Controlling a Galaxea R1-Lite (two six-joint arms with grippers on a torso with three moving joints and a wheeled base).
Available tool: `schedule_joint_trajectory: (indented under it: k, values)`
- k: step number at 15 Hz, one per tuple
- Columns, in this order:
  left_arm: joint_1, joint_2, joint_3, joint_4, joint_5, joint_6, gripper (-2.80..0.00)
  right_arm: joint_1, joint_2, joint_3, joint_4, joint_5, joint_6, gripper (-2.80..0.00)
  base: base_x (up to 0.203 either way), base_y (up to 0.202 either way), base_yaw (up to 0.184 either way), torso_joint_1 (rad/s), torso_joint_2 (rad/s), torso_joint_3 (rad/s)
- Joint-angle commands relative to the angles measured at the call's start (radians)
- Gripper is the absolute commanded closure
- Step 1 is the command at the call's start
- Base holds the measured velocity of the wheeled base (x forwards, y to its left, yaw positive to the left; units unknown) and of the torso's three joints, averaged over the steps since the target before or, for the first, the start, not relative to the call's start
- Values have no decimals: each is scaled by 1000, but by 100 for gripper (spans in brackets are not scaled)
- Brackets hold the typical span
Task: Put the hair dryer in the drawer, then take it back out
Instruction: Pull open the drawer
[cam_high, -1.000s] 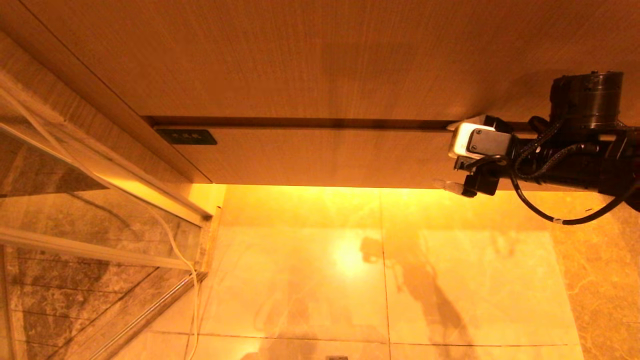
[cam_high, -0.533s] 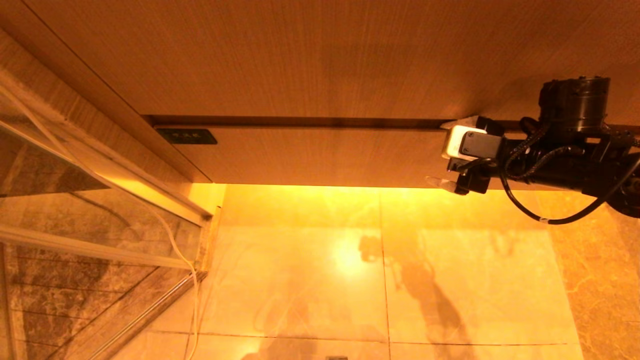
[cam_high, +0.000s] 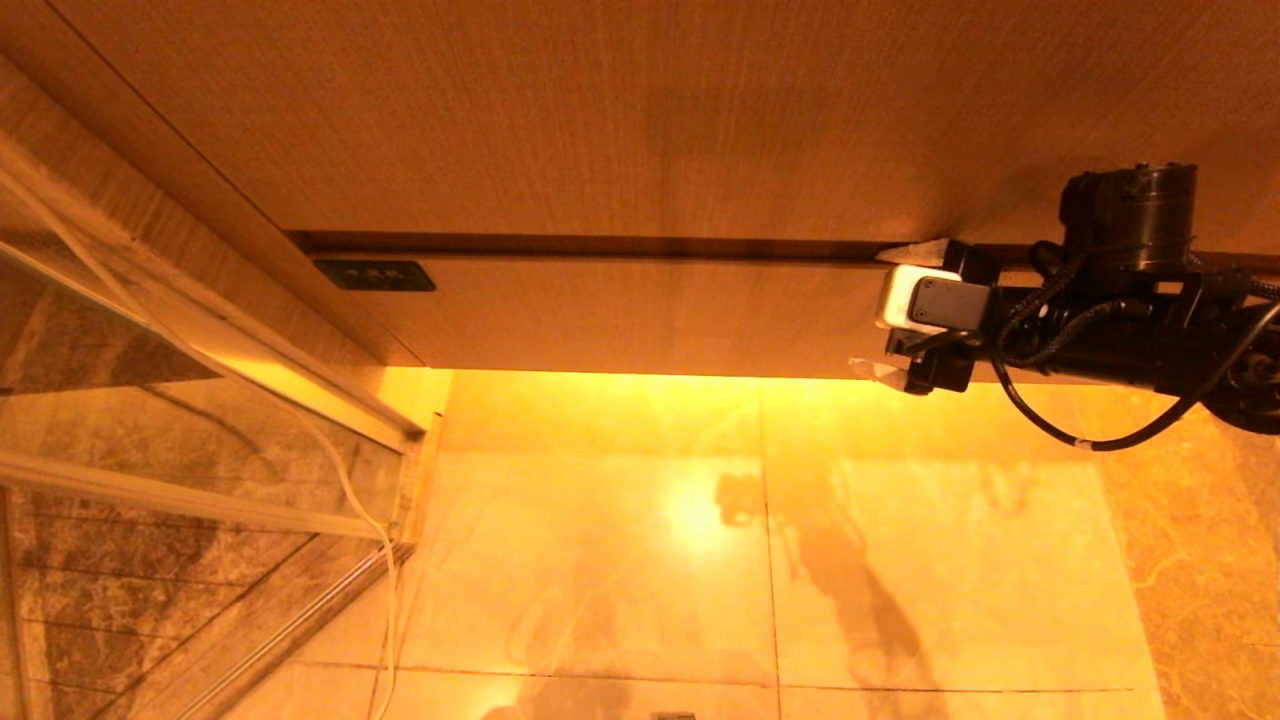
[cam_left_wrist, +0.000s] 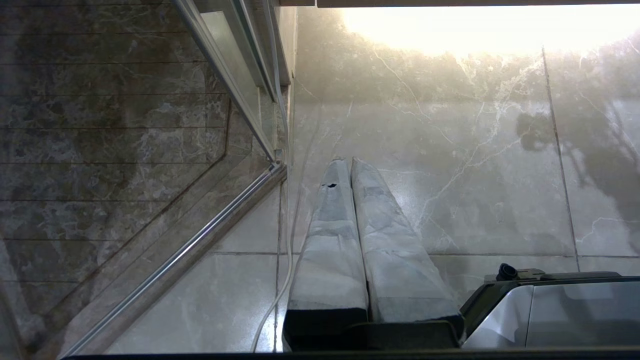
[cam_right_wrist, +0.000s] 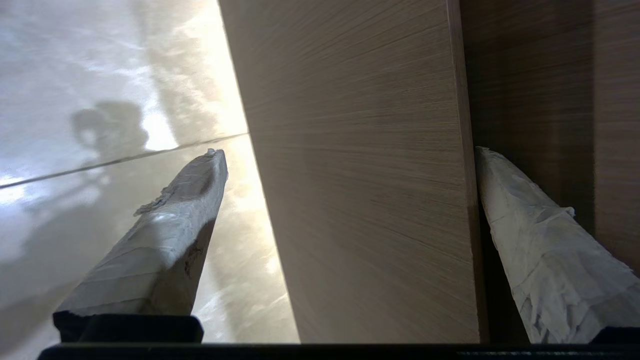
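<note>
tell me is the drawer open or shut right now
Shut: the drawer front sits flush under the countertop, with the open right gripper straddling it.

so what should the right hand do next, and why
Probably close on the drawer front, then pull. The right hand is open, one finger in the gap above the shut front and the other below its lower edge.

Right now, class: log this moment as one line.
drawer: closed | right gripper: open, fingers straddling drawer front's right end | left gripper: shut, parked over floor | hair dryer: unseen
</note>
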Motion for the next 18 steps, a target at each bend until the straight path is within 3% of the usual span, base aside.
schedule_joint_trajectory:
  k: [1, 11, 16, 18]
  values:
    - [0, 0, 2, 0, 0, 0, 0, -1, -15, 6, 75, 4, -3, -280, 0, 0, 0, 0, 0, 0]
    - [0, 0, 1, 0, 0, 0, 0, -2, -160, 33, 210, -14, -3, -280, 0, 0, 0, 0, 0, 0]
    - [0, 0, 2, 0, 0, 0, 0, 0, -368, 1, 455, -208, -7, -280, 0, 0, 0, 0, 0, 0]
    - [0, 0, 2, 0, 0, 0, 0, 0, -481, 8, 578, -239, -7, -280, 0, 0, 0, 0, 0, 0]
